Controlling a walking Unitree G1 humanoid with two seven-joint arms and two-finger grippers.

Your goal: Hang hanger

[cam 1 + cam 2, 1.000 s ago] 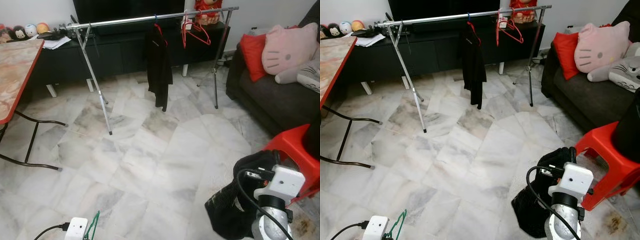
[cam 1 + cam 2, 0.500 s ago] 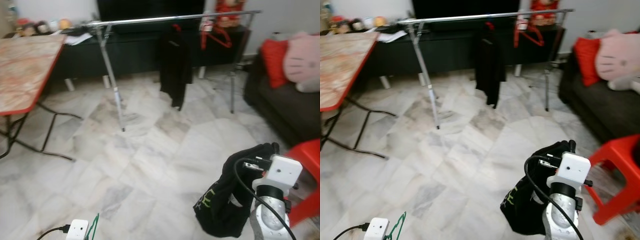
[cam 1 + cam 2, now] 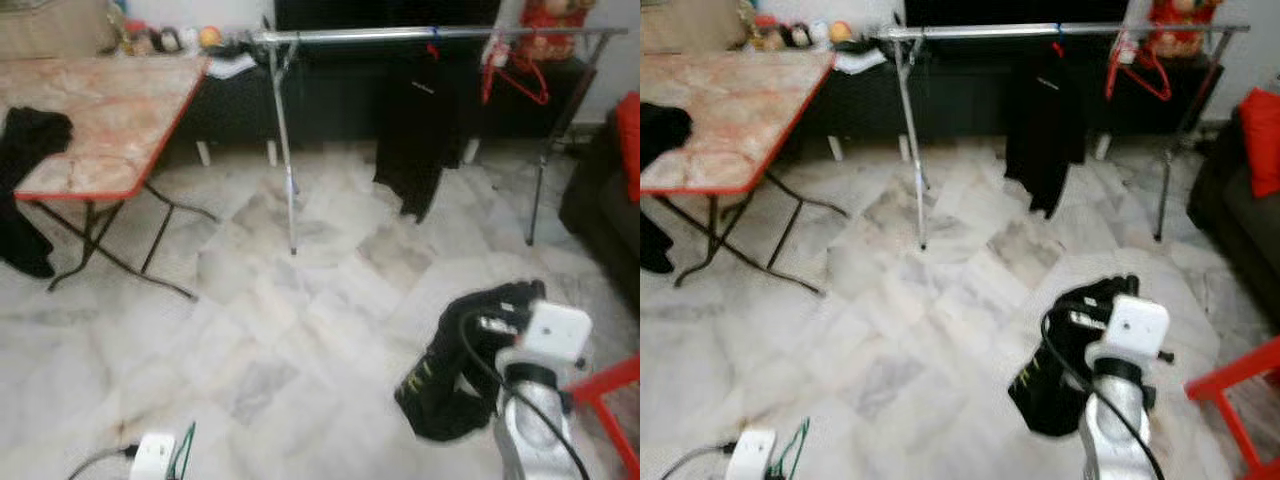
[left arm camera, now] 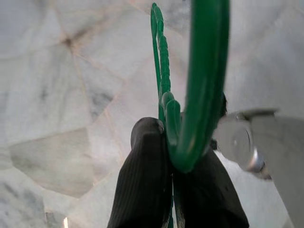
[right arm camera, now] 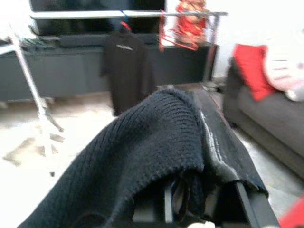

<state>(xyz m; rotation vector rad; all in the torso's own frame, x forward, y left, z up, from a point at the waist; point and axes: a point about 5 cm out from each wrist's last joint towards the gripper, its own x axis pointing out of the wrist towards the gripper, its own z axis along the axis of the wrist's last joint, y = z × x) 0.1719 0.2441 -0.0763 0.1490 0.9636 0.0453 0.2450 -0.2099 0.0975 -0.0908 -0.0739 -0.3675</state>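
Jaws pinching green hanger (image 4: 190, 95), right gripper (image 5: 199, 199) apparently under black garment (image 5: 142, 156)

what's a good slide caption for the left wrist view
Left pincer shut on a green hanger above the marble floor.

No legible text, label, brand, number or sign is found in any view. The black garment (image 3: 452, 375) draped over the right arm carries a pale green print at its 8 o'clock edge, too blurred to read. The black shirt (image 5: 124, 71) hanging on the rail shows a small light chest mark at its 12 o'clock, likewise unreadable.
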